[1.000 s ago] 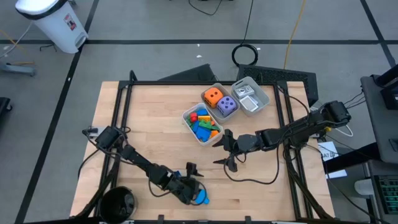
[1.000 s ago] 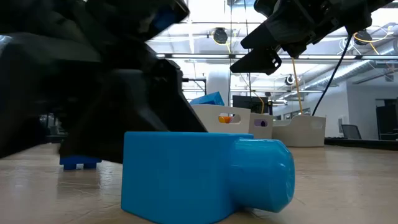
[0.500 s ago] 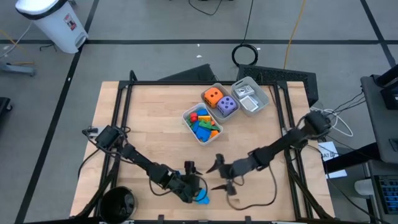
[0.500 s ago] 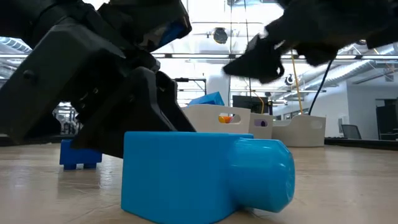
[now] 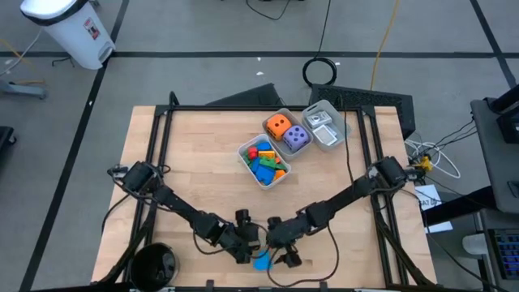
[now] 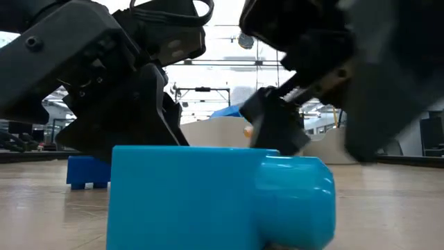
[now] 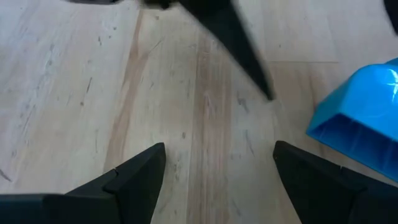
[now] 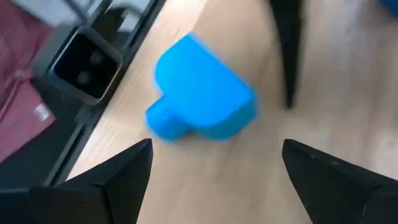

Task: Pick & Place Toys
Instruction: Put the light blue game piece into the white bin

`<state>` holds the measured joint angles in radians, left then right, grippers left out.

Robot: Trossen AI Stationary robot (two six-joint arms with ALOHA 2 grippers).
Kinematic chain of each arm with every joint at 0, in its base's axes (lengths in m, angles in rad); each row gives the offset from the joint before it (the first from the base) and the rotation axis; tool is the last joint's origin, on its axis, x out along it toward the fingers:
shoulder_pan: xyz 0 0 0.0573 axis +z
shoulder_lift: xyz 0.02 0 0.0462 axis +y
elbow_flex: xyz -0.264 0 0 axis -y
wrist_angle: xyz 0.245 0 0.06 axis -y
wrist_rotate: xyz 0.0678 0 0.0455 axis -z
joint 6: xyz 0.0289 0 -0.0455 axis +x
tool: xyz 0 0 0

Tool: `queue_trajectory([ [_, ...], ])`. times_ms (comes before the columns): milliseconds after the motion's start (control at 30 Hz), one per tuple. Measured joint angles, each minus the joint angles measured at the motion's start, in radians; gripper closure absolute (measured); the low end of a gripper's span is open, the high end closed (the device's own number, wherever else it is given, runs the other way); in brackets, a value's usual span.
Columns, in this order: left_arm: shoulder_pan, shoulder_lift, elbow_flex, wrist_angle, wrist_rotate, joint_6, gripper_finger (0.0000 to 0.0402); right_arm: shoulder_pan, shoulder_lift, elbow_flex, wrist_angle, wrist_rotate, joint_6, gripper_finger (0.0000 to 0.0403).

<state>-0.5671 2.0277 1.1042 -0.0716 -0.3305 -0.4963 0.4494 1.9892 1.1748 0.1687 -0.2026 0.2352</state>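
A light blue brick (image 5: 261, 261) with a round stub lies on its side on the wooden table near the front edge; it fills the low view (image 6: 222, 198). My left gripper (image 5: 250, 235) stands open just to its far left, and the brick (image 7: 367, 124) lies beside one of its fingers. My right gripper (image 5: 274, 243) hovers open just to its far right, with the brick (image 8: 199, 93) ahead of its fingers. A small dark blue brick (image 6: 89, 173) rests on the table behind the left gripper. More toys fill the trays.
At the table's far middle stand a clear tray of coloured bricks (image 5: 263, 162), a tray with an orange die (image 5: 277, 125) and a purple die (image 5: 295, 138), and a tray with white cards (image 5: 327, 126). A black camera box (image 8: 84, 65) sits at the front edge.
My right gripper has swept from beside the brick tray down toward the table's near edge and left, stopping open next to the light blue brick. My left gripper has rolled about its own axis in place. The brick has shifted a little toward the near edge.
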Motion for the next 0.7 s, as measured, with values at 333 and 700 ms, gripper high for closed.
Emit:
queue_trajectory([
  [333,-0.016,-0.019,-0.003,0.012,0.068,0.03,0.0094,0.007,-0.069,0.001,-0.038,0.121,-0.049,0.0074],
  [700,-0.051,-0.16,-0.004,0.135,0.089,0.223,0.0183,0.006,-0.142,0.001,-0.236,0.125,-0.037,0.0074],
])
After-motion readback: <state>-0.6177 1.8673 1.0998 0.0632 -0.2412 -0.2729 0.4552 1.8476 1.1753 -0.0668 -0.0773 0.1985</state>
